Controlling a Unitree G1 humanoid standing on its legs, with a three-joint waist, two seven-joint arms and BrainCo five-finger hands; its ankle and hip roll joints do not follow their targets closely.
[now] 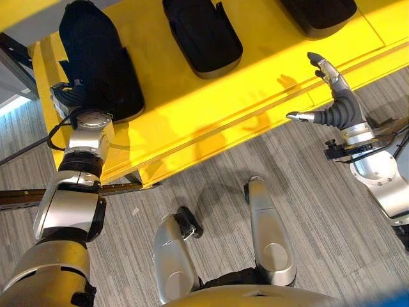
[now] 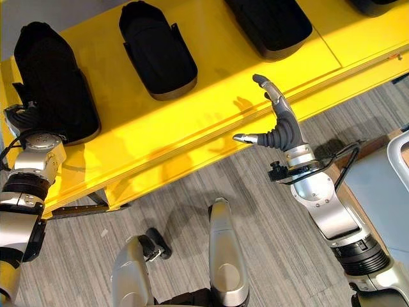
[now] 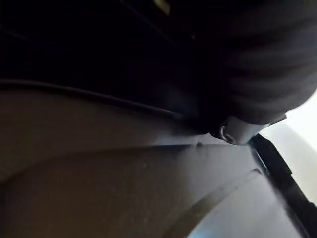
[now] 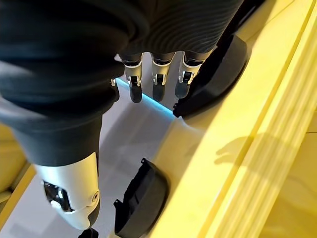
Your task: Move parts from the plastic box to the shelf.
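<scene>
Several black moulded parts lie in a row on the yellow shelf (image 1: 211, 109). My left hand (image 1: 69, 96) is pressed against the near end of the leftmost black part (image 1: 96, 57), with its ribbed cover (image 3: 262, 64) close against the dark plastic. Farther along the shelf lie a second part (image 1: 201, 35) and a third part (image 1: 319, 13). My right hand (image 1: 335, 96) hovers open over the shelf's front edge, fingers (image 4: 157, 87) straight and thumb spread, holding nothing. It is clear of every part.
Grey striped floor runs below the shelf's front edge. A dark frame bar (image 1: 19, 195) sticks out under the shelf at the left. A pale rimmed container (image 2: 399, 153) shows at the far right, beside a grey-blue surface (image 2: 377, 192).
</scene>
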